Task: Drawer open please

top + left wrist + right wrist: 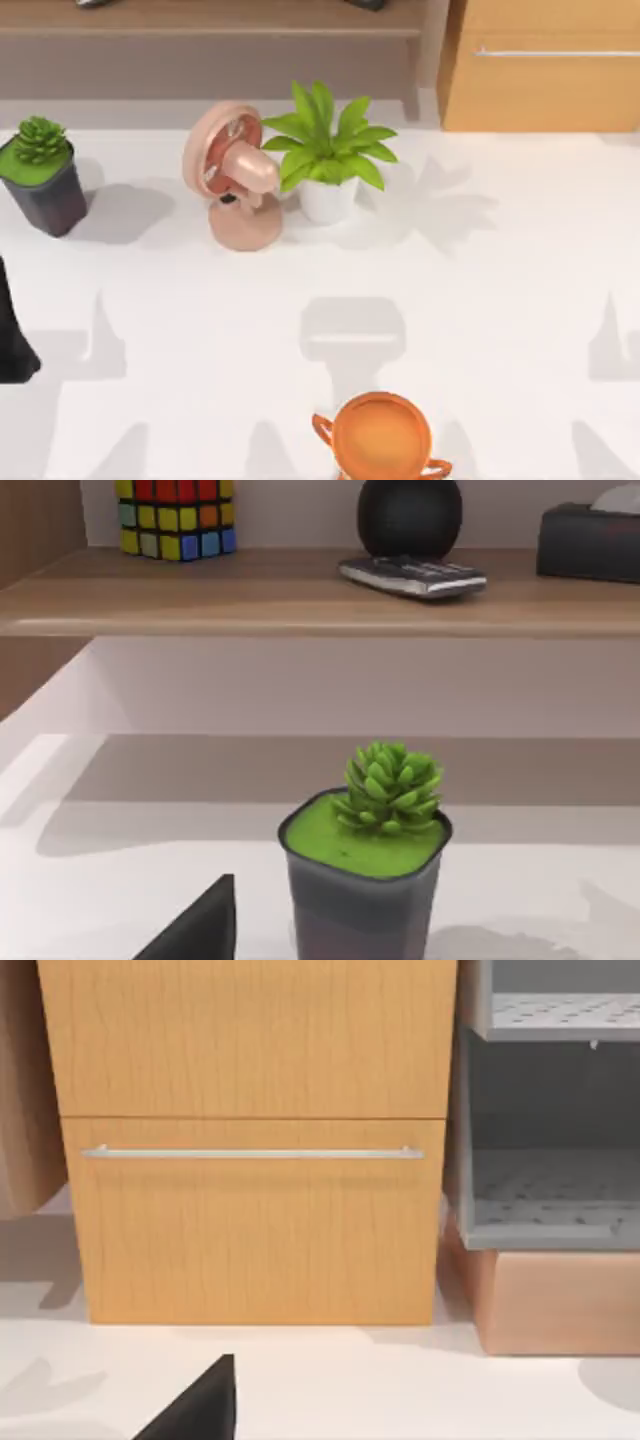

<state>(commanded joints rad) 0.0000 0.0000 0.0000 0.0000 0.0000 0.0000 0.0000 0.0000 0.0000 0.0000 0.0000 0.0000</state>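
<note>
Facing the wide orange-brown wooden drawer [255,1222] with thin silver bar handle [250,1153], closed, at the counter's [480,300] far right. Cannot tell jaws' spread on either arm.

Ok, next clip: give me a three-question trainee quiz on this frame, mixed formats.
1. True or false: the drawer is already pulled out.
2. What stands directly beside the pink fan on the table? A) leafy plant in a white pot B) orange pot C) Rubik's cube
3. Fill in: the drawer's silver handle runs ____.

Key: 1 false, it sits flush under the plain panel; 2 A, the plant; 3 horizontally.
</note>
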